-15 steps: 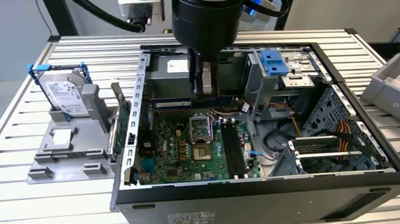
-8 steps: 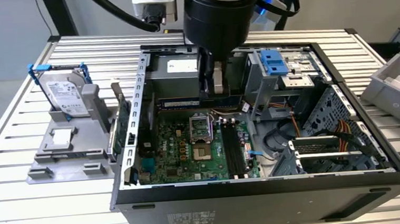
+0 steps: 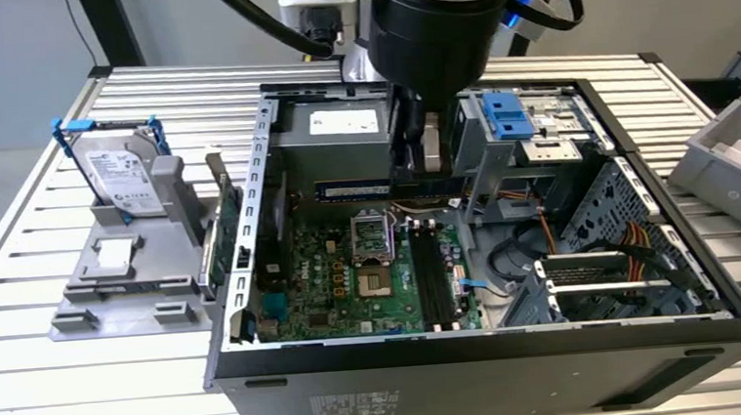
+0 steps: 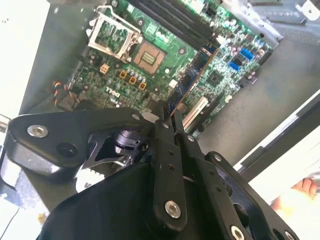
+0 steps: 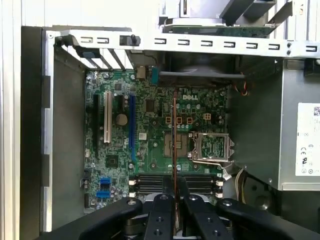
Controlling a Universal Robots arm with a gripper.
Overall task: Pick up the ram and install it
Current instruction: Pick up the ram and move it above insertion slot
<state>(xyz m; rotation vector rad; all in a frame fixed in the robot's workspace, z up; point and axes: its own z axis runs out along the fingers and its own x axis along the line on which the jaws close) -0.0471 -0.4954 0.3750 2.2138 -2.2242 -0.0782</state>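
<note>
The ram (image 3: 350, 190) is a thin dark blue-green stick held inside the open computer case, above the green motherboard (image 3: 336, 278). My gripper (image 3: 429, 176) is shut on one end of it, and the rest sticks out toward the exterior view's left. In the first wrist view the ram (image 5: 174, 135) shows edge-on as a thin line running from my gripper (image 5: 174, 196) across the CPU socket (image 5: 212, 146). The black memory slots (image 5: 150, 183) lie just under the fingers (image 5: 161, 210). In the second wrist view the ram (image 4: 192, 75) extends from my gripper (image 4: 167, 117) over the board.
A silver hard drive (image 3: 121, 181) stands in a grey holder outside the case on the exterior view's left, next to a green expansion card (image 3: 223, 239). Inside the case are the power supply (image 3: 329, 132), a blue-clipped drive cage (image 3: 508, 120) and cables (image 3: 635, 248). A grey bin (image 3: 734, 167) sits on the right.
</note>
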